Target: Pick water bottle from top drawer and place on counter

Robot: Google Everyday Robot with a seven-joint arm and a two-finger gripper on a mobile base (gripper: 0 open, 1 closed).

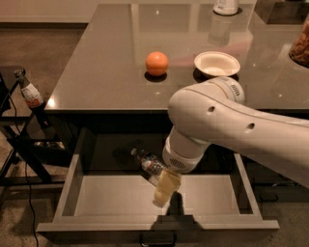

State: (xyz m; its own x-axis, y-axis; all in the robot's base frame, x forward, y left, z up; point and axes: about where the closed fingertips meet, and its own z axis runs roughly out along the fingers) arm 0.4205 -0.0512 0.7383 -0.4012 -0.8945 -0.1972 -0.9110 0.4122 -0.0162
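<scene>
The water bottle point(148, 163) lies slanted in the open top drawer point(106, 195), cap toward the back left, near the middle of the pale floor. My gripper point(163, 192) hangs from the big white arm and reaches down into the drawer. It covers the bottle's lower end and points toward the drawer's front. The counter point(106, 72) is the dark glossy top right above the drawer.
On the counter stand an orange point(157, 63), a white bowl point(217, 63), a jar point(226, 6) at the far edge and a container point(301, 46) at the right. A dark-capped bottle point(29, 92) sits on a black stand point(19, 140) at the left.
</scene>
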